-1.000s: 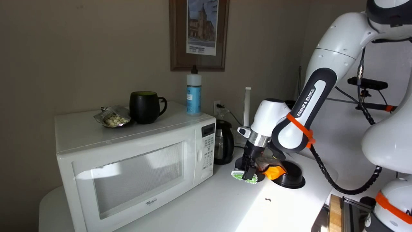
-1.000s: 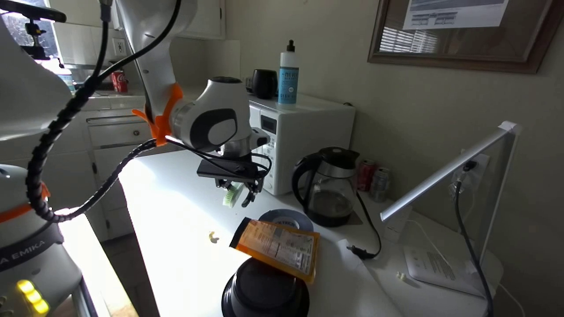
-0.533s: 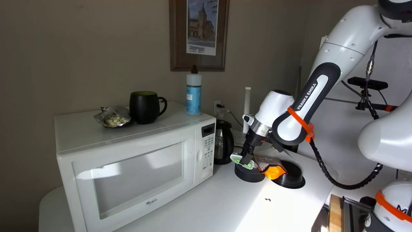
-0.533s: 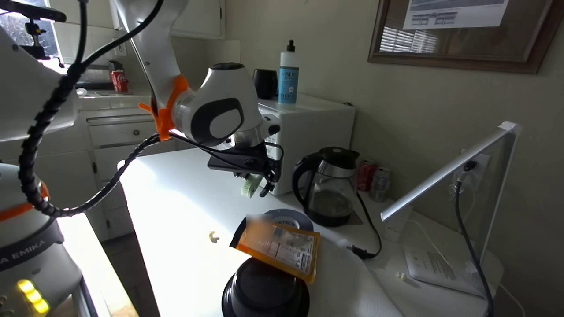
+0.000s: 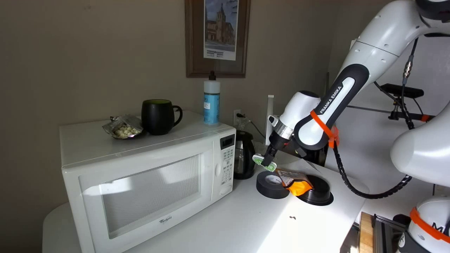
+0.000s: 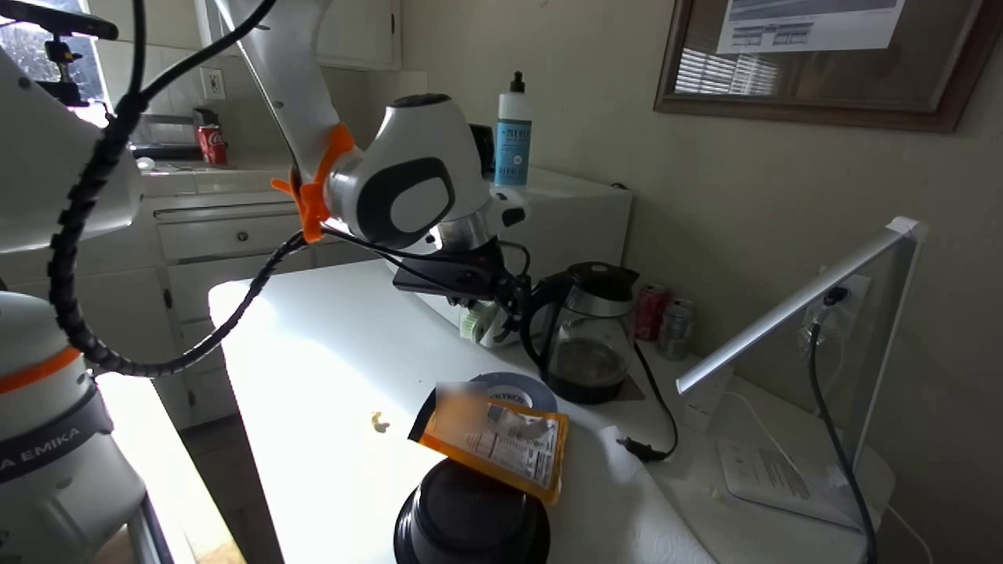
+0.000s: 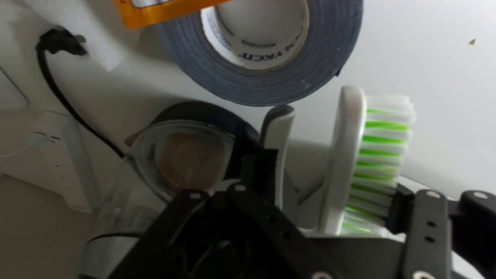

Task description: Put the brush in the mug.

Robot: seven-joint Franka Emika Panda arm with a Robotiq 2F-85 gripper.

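My gripper [image 5: 268, 159] is shut on the brush [image 5: 258, 160] and holds it in the air above the table, near the kettle. In the wrist view the gripper [image 7: 333, 190] has one finger against the brush's white loop handle and the other against its bristles. The brush [image 7: 345, 155] has a white body and white and green bristles. It also shows below the gripper in an exterior view [image 6: 474, 323]. The black mug [image 5: 158, 119] stands upright on top of the microwave, its handle toward the blue bottle. The mug [image 6: 483, 147] is mostly hidden behind the arm in an exterior view.
The blue bottle [image 5: 211, 105] and an open snack bag [image 5: 123, 128] stand beside the mug on the microwave [image 5: 147, 196]. The kettle [image 5: 244, 154] is close to the gripper. A tape roll [image 5: 270, 186], orange pouch [image 5: 299, 186] and black bowl [image 5: 318, 193] lie below. A lamp [image 6: 799, 305] stands behind.
The gripper has risen with the brush in it. It has moved to the kettle's side, above the tape roll, which is now more exposed. The mug has not moved.
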